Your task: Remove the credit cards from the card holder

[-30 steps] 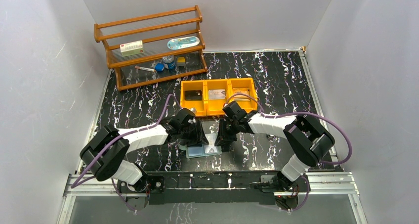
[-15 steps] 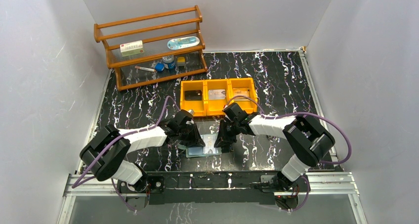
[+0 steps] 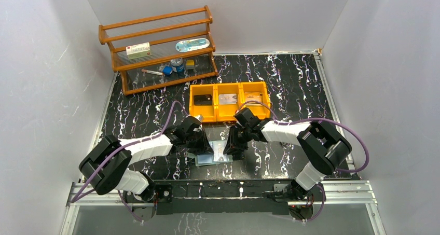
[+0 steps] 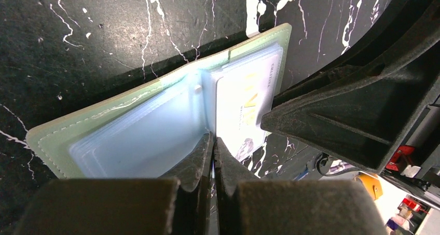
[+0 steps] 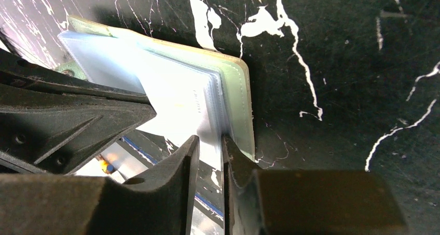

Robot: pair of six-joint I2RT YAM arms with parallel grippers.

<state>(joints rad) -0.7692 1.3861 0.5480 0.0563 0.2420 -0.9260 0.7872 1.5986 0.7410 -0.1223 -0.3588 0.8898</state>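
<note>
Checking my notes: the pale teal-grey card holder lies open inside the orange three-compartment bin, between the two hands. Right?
No. The pale teal-grey card holder lies open on the black marbled table, outside the orange three-compartment bin, between the left hand and right hand; the top view shows it.

Nothing legible, yellowish print on card (image 4: 249, 97) in card holder (image 4: 129, 108), centre frame, blurred, box (image 3: 138, 50) label, upper left, too small
</note>
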